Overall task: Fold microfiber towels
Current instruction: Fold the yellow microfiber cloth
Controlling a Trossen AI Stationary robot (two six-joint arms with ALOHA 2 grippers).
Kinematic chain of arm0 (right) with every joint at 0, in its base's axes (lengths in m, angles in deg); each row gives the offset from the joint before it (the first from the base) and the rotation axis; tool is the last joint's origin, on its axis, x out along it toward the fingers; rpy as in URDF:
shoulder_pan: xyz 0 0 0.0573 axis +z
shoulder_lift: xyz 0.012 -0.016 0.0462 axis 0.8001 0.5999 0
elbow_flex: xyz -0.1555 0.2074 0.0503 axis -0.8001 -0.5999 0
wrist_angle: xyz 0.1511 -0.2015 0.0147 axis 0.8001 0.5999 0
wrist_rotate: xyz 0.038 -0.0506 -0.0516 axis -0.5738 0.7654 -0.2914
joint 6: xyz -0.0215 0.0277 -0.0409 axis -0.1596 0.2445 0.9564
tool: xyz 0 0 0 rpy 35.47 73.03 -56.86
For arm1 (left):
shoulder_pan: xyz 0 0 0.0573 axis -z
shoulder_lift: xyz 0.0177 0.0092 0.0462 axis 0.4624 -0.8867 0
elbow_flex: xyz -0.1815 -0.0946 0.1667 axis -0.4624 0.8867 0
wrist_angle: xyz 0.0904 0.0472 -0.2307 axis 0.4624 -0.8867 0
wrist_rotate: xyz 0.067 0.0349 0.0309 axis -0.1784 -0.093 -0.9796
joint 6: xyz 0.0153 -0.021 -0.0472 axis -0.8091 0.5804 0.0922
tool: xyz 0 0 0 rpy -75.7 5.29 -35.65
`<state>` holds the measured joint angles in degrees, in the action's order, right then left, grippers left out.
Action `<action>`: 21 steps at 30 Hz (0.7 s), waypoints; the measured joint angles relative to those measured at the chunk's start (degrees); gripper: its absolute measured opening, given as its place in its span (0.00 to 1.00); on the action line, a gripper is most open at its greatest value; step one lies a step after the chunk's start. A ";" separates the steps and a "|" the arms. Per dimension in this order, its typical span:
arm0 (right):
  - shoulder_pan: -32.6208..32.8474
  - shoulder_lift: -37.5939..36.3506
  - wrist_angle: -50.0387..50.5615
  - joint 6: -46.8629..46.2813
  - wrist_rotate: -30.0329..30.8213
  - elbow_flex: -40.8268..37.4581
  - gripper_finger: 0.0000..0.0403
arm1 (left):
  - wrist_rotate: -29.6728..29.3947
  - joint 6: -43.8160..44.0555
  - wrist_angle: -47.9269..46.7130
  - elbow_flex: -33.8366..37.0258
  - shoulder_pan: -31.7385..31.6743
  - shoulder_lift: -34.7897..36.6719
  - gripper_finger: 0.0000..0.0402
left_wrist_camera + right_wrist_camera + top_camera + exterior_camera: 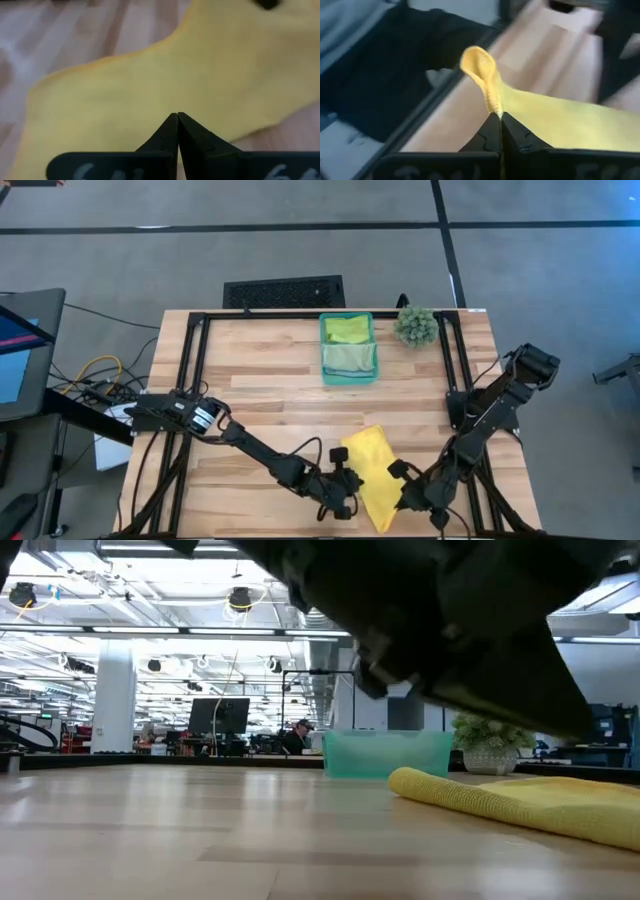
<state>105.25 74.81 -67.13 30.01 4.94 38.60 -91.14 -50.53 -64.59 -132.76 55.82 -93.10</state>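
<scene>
Wooden tabletop (260, 370): the right end effector, not the left (347, 502), was clamped on the yellow towel (368, 468), only half folded; bin (349, 374) held two more.

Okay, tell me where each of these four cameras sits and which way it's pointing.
High view: overhead, looking straight down at the table; both arms show, left hand and right hand at the yellow towel.
Low view: table height, looking level across to the teal bin and plant; a dark arm fills the top.
Left wrist view: looks past its shut fingers onto the towel.
Right wrist view: looks past its fingers pinching a towel edge.
All four views share the yellow towel.
</scene>
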 joint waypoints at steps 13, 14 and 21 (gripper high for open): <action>-7.02 -0.93 6.98 -6.02 8.65 -0.04 0.04 | 8.98 -2.07 2.77 -2.41 -1.01 -5.73 0.00; -8.00 -1.48 7.42 -6.05 9.07 -0.07 0.04 | 9.15 -2.42 2.35 -2.96 -1.02 -5.79 0.00; -13.70 -8.72 10.48 -5.75 9.61 -0.02 0.05 | 7.22 -4.04 -1.66 -5.69 0.13 -5.95 0.00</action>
<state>91.55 66.09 -56.65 24.27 14.55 38.57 -83.92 -54.57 -66.25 -138.45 55.95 -99.06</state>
